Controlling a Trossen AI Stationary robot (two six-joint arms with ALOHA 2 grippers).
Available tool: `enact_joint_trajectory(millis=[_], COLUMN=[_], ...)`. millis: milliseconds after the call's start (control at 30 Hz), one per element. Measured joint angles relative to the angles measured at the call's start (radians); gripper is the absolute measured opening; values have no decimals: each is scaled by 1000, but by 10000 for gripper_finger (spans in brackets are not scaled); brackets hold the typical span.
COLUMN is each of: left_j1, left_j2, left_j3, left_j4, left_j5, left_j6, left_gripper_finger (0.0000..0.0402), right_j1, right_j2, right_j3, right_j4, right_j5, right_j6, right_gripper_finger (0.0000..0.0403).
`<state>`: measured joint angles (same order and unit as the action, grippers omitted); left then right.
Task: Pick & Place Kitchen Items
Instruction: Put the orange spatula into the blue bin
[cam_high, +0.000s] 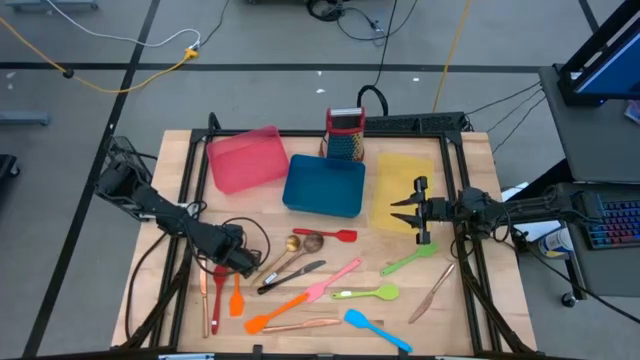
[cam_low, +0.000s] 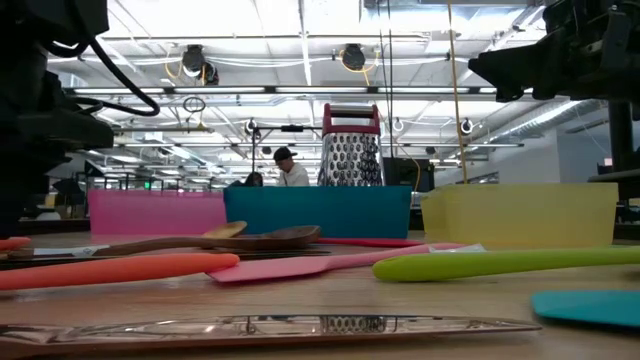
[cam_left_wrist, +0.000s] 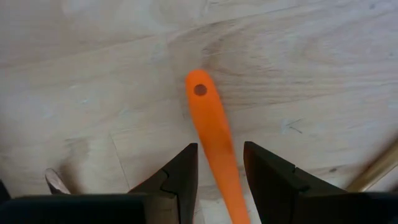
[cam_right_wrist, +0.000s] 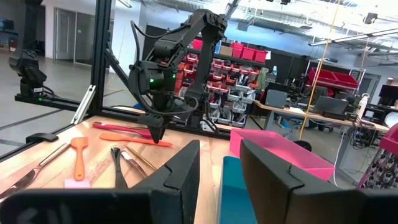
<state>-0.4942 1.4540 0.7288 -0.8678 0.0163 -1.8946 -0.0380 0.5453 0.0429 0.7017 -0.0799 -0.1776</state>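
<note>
From above, the left hand (cam_high: 236, 262) hangs low over the utensils at the table's (cam_high: 470, 320) front left, above a small orange spatula (cam_high: 237, 297). The right hand (cam_high: 415, 211) waits open over the yellow tray (cam_high: 400, 170), well apart.

The left wrist view shows an orange handle (cam_left_wrist: 211, 134) running lengthwise between 2 open fingers (cam_left_wrist: 180, 177), which straddle it without gripping.

At table height, utensils lie flat before 3 trays.
</note>
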Motion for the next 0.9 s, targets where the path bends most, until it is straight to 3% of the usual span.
enact_joint_trajectory(millis=[633,900], left_j1=[-1,1], left_j2=[58,59], left_j3=[-5,-5], left_j4=[8,48], left_j5=[28,-17], left_j6=[14,39], left_gripper_finger=[129,51], right_j1=[0,0], right_j2=[0,0], right_j3=[0,0], right_j4=[-3,-3], right_j5=[0,0], right_j6=[0,0], right_gripper_finger=[111,112])
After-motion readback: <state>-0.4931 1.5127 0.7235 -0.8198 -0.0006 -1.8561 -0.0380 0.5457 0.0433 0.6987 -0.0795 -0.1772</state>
